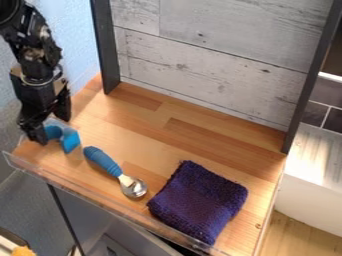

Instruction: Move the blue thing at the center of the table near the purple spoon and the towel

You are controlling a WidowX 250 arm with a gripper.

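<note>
At the upper left, my gripper [52,131] hangs low over the table's left end, its two fingers spread apart. A curved blue thing [69,140] lies on the wood at the fingertips, partly hidden behind the nearer finger. To its right rests a metal spoon with a blue handle [103,161], bowl pointing toward the lower right. The dark purple towel [198,201] lies flat to the right of the spoon.
The wooden table [147,130] has a clear raised lip [100,198] along its front edge. Behind stands a grey wood-patterned panel [214,60] between dark upright posts. A white block-like surface is at the far right.
</note>
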